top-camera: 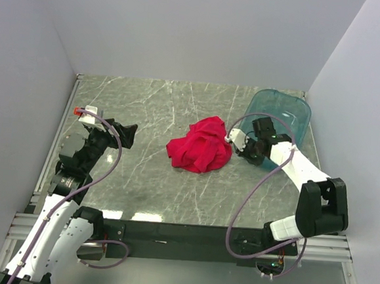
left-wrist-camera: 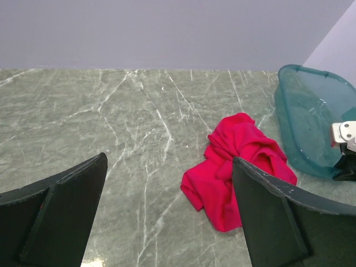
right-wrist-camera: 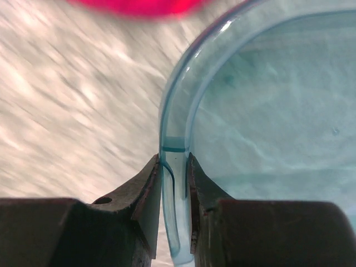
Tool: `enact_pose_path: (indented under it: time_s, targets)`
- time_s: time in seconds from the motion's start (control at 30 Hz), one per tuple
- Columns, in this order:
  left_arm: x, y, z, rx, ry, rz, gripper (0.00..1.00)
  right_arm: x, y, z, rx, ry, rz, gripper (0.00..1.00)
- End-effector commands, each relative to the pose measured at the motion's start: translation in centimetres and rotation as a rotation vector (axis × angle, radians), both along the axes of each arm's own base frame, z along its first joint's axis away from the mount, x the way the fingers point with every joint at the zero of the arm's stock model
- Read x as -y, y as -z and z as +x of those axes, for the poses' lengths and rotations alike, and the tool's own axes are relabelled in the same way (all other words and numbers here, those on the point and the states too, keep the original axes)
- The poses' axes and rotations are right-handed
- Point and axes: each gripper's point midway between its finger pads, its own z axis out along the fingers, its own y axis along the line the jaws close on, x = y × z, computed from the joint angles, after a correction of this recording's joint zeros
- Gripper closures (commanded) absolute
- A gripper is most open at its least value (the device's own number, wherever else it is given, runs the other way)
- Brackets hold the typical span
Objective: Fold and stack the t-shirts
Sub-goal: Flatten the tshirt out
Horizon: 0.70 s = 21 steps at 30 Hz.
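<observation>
Your surface (top-camera: pixel 153 113) is a grey-green slab crossed by pale marble veins, with a soft glare along its near edge. You have two things lying on it. A red t-shirt (top-camera: pixel 201 145) sits a little right of the middle, crumpled into a loose heap of folds and ridges rather than spread flat. Just beside it, toward the far right corner, stands a see-through teal tub (top-camera: pixel 297 124) with rounded corners and its open side up. You can see the veined stone through its walls. The t-shirt's right edge comes very near the tub; whether they touch, you cannot tell from these views.
</observation>
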Motion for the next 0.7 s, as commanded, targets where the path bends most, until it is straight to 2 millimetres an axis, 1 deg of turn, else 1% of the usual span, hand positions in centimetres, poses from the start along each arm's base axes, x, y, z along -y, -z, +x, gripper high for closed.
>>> enact_pose_path:
  time_s: [0.0, 0.07, 0.1, 0.13, 0.17, 0.2, 0.23, 0.27, 0.3, 0.33, 0.37, 0.43, 0.5, 0.57, 0.63, 0.67]
  targets:
    - [0.4, -1.1, 0.0, 0.048, 0.021, -0.001, 0.01, 4.9, -2.5, 3.9, 0.137, -0.144, -0.159, 0.93]
    - [0.4, -1.1, -0.1, 0.050, 0.019, 0.000, 0.01, 6.4, -2.3, 4.3, 0.129, -0.160, -0.165, 0.94]
    - [0.4, -1.0, -0.1, 0.048, 0.021, 0.000, 0.00, 8.1, -2.7, 4.8, 0.147, -0.151, -0.183, 0.94]
    - [0.5, -1.0, -0.1, 0.048, 0.022, 0.000, 0.01, 8.5, -2.9, 5.2, 0.156, -0.150, -0.189, 0.93]
    - [0.4, -1.1, -0.1, 0.050, 0.022, 0.000, 0.00, 9.6, -2.9, 5.7, 0.166, -0.131, -0.197, 0.89]
    - [0.5, -0.9, 0.0, 0.045, 0.024, 0.001, 0.01, 10.6, -3.4, 6.3, 0.186, -0.100, -0.212, 0.85]
    - [0.6, -1.0, -0.1, 0.046, 0.027, 0.002, 0.01, 11.0, -3.5, 6.8, 0.198, -0.087, -0.217, 0.80]
    - [0.5, -0.9, 0.0, 0.042, 0.026, 0.001, 0.00, 11.3, -3.9, 7.2, 0.213, -0.077, -0.220, 0.66]
    - [0.5, -0.9, 0.0, 0.043, 0.026, 0.003, 0.00, 11.3, -4.6, 7.7, 0.229, -0.068, -0.207, 0.64]
    - [0.5, -1.0, 0.0, 0.044, 0.023, 0.001, 0.00, 11.4, -4.9, 7.8, 0.233, -0.060, -0.197, 0.50]
    - [0.4, -1.0, 0.0, 0.046, 0.019, 0.002, 0.01, 11.3, -5.1, 7.6, 0.225, -0.057, -0.181, 0.33]
    - [0.5, -1.1, -0.1, 0.050, 0.024, 0.001, 0.01, 10.9, -6.1, 7.8, 0.247, -0.055, -0.163, 0.32]
    - [0.5, -1.2, -0.2, 0.055, 0.025, 0.000, 0.01, 10.8, -6.3, 7.7, 0.259, -0.051, -0.152, 0.32]
    - [0.6, -1.1, -0.2, 0.052, 0.030, 0.001, 0.00, 10.5, -7.2, 7.9, 0.284, -0.032, -0.127, 0.32]
    - [0.6, -1.2, -0.2, 0.055, 0.030, 0.000, 0.01, 9.8, -7.6, 7.9, 0.287, 0.023, -0.060, 0.32]
    - [0.7, -1.2, -0.2, 0.054, 0.033, -0.001, 0.00, 9.3, -7.9, 8.2, 0.294, 0.054, -0.019, 0.28]
